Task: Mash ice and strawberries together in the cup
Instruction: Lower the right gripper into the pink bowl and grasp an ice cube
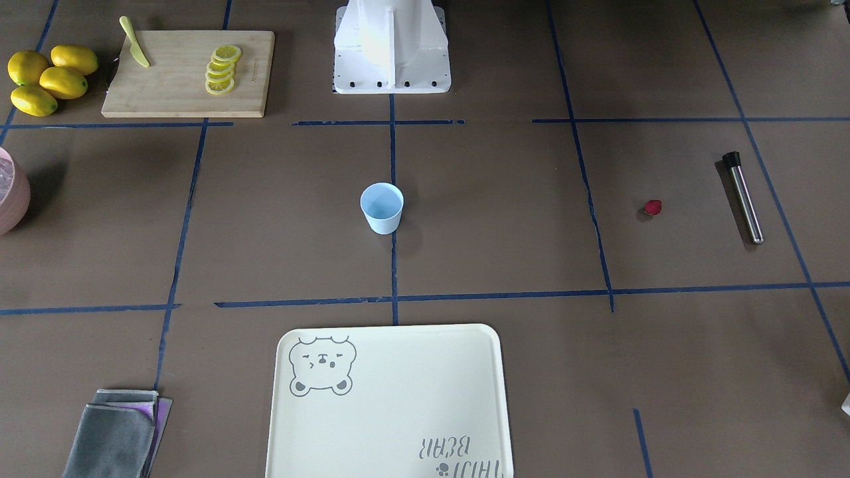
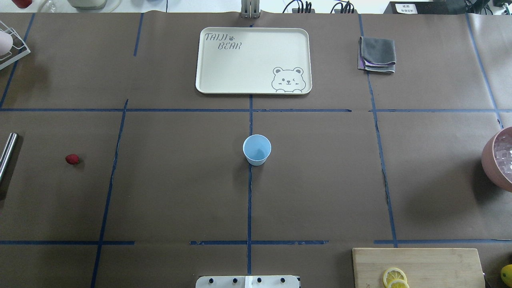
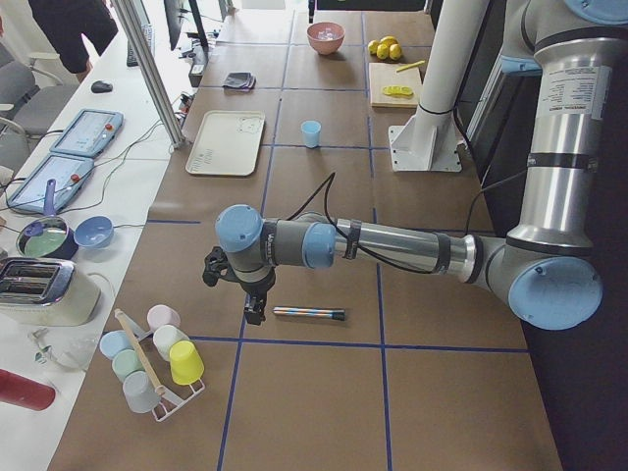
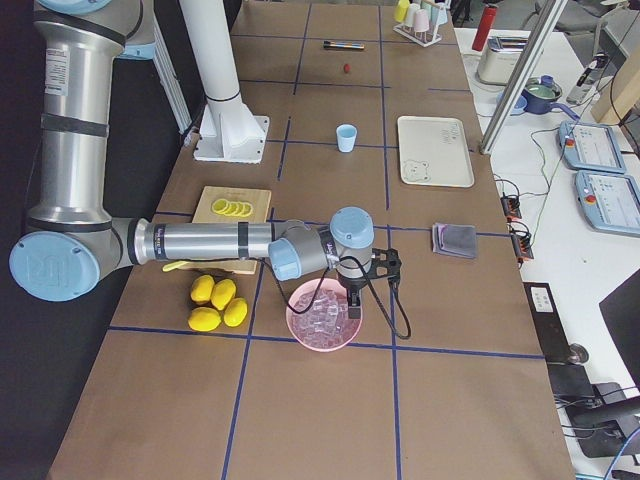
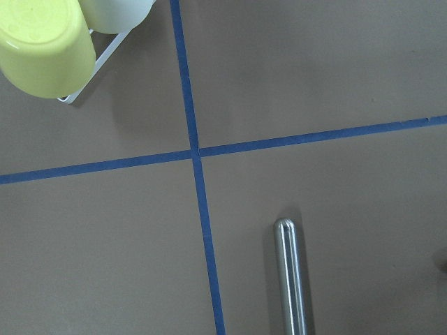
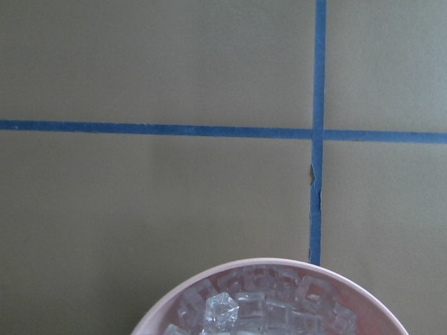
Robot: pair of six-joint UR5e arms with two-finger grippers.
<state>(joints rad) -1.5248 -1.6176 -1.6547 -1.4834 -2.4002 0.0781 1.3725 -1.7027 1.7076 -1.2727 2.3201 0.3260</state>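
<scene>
We count one cup (image 1: pixel 382 208), one strawberry (image 1: pixel 653 207) and one steel muddler (image 1: pixel 744 197). There is one tray (image 1: pixel 398 392). One cutting board (image 1: pixel 172 79) carries one knife (image 1: pixel 135 46) and what we make out as five lemon slices (image 1: pixel 220 85), and four whole lemons (image 1: pixel 63 81) lie beside it. One pink bowl (image 2: pixel 489 160) holds ice cubes (image 6: pixel 265 307), too many for us to count. We see one stack of cloths (image 1: pixel 109 438), six pastel cups (image 3: pixel 186 361) at the table's end, and two arms (image 3: pixel 392 245).
</scene>
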